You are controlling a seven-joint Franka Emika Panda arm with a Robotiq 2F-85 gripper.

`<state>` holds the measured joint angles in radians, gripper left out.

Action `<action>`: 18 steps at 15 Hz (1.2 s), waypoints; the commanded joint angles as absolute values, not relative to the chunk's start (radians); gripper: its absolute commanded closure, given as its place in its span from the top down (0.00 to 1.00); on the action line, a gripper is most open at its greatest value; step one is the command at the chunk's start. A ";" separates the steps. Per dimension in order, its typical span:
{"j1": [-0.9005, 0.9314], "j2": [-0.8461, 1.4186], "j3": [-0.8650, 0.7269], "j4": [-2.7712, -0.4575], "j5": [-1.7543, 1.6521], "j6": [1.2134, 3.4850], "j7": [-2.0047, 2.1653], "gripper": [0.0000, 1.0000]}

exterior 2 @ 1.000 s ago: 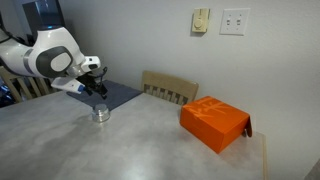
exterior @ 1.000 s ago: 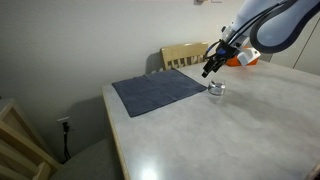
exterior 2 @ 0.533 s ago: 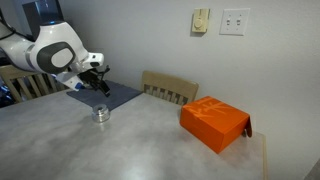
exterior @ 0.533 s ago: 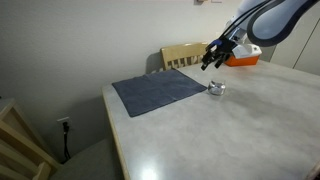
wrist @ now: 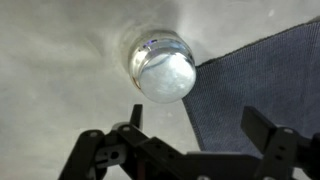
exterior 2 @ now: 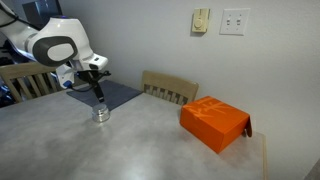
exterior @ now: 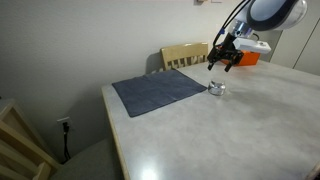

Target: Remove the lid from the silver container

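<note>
The silver container (exterior: pixel 215 88) is a tiny round shiny tin on the table, just off the edge of a grey-blue cloth (exterior: pixel 158 90). It also shows in an exterior view (exterior 2: pixel 101 114). In the wrist view its wall (wrist: pixel 148 47) shows, and the flat silver lid (wrist: pixel 168 76) sits on top of it. My gripper (exterior: pixel 222 67) hangs a little above the tin, open and empty, as also seen in an exterior view (exterior 2: pixel 97 90). In the wrist view the gripper (wrist: pixel 200 125) has its fingers wide apart. The tin lies just beyond them, and the cloth (wrist: pixel 260 80) lies under one finger.
An orange box (exterior 2: pixel 213 122) lies on the table well away from the tin and shows behind the arm in an exterior view (exterior: pixel 245 58). A wooden chair (exterior 2: pixel 170 88) stands at the table's far edge. The table edge (exterior: pixel 110 125) runs near the cloth.
The gripper has risen and swung from a slanted pose to pointing more nearly down over the tin. The tin and lid have not moved.
</note>
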<state>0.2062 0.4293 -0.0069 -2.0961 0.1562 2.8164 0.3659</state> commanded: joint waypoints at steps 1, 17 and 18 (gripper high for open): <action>0.196 0.426 0.000 -2.096 0.152 2.812 0.372 1.00; 0.212 0.613 -0.020 -1.833 -0.106 2.044 0.346 1.00; 0.211 0.627 -0.010 -1.814 -0.105 2.020 0.330 1.00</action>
<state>0.2135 0.5651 -0.0331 -1.9008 -0.0879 2.1158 0.3751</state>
